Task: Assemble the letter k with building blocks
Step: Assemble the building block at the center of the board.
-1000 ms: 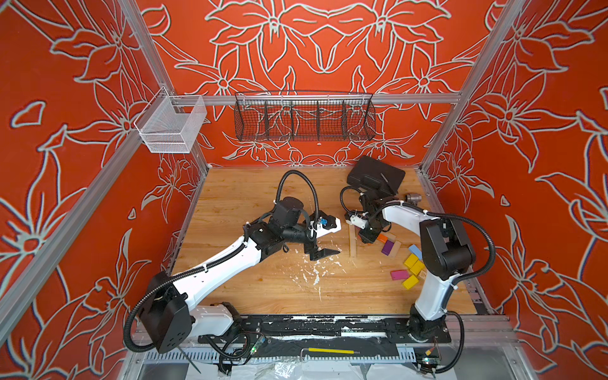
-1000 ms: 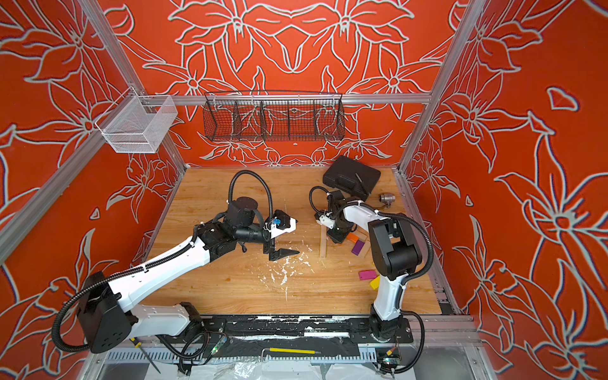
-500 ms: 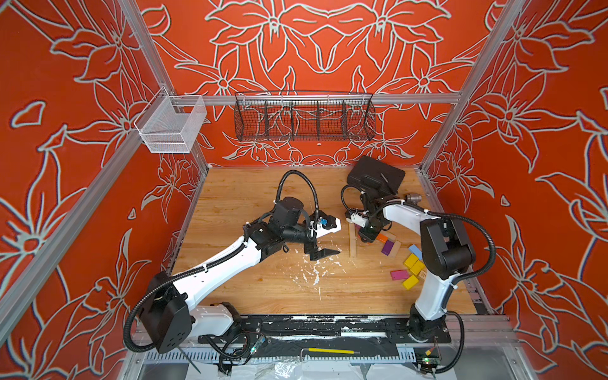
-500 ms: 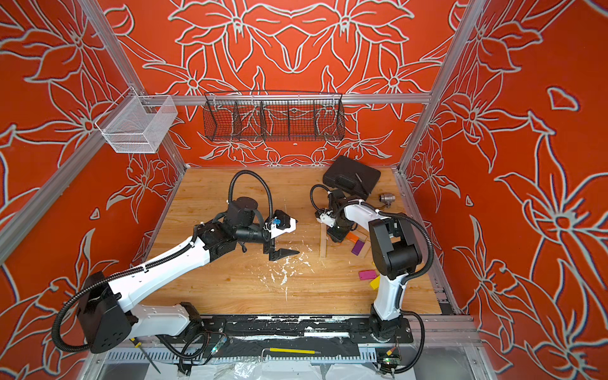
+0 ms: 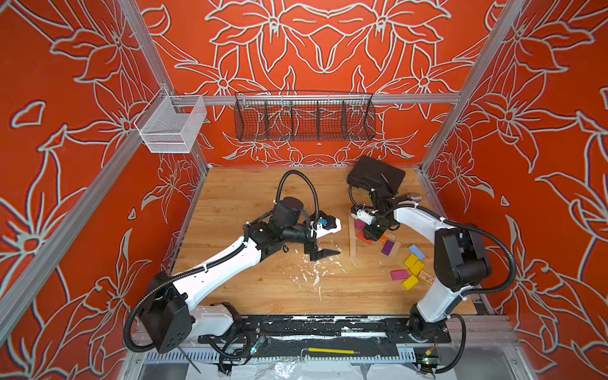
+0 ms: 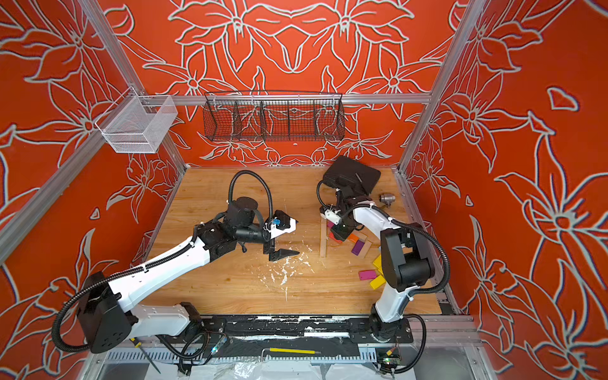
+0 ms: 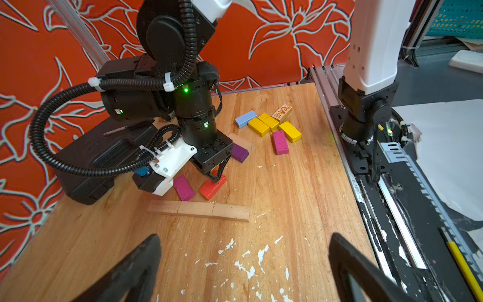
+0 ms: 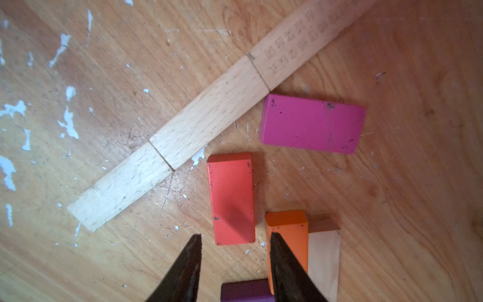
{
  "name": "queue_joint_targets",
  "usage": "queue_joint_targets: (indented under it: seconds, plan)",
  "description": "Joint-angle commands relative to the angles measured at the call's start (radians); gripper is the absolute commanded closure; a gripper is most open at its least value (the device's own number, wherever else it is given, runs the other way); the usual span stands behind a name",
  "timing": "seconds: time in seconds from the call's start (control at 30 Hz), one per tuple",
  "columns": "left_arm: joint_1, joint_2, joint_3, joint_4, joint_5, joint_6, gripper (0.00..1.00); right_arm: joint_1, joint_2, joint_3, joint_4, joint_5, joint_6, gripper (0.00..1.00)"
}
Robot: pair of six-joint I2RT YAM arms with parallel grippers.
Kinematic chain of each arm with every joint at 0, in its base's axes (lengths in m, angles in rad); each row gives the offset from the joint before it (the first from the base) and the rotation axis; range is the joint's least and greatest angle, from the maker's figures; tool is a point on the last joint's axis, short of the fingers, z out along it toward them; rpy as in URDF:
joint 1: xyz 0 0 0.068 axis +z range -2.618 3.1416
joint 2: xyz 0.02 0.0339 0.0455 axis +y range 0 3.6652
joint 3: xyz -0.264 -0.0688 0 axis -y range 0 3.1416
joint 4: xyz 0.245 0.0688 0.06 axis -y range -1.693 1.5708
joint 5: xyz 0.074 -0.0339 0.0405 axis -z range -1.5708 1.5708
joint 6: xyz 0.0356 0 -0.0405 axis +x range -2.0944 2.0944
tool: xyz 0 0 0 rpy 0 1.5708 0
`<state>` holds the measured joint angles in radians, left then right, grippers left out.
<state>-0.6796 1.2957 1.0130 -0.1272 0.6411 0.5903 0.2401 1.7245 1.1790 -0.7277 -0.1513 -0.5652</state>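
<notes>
Three plain wood building blocks lie end to end in a straight row. Beside the row lie a magenta block and a red block, both flat on the table. My right gripper hovers over the red block's near end, open, with nothing between its fingers. An orange block, a plain wood one and a purple one sit under and beside it. My left gripper stands wide open and empty over bare table, left of the row.
Loose light blue, yellow, magenta and printed blocks lie near the right arm's base. A black case stands at the back, with a silver fitting beside it. White flecks mark the table.
My right gripper's jaws have parted, and the red block lies free on the table. The left arm has not moved.
</notes>
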Motion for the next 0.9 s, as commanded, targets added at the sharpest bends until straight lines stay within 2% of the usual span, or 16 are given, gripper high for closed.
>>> queue_joint_targets:
  seconds: [0.0, 0.37, 0.87]
  plan:
    - [0.008, -0.002, 0.006, -0.015, 0.022, 0.015, 0.03, -0.01, 0.009, -0.003, -0.012, -0.059, -0.007, 0.55]
    - [0.008, 0.004, 0.007, -0.019, 0.008, 0.013, 0.03, -0.01, 0.098, 0.052, -0.044, -0.082, -0.001, 0.57]
    - [0.011, 0.008, 0.009, -0.021, 0.012, 0.014, 0.03, -0.009, 0.12, 0.052, -0.016, -0.037, 0.004, 0.6]
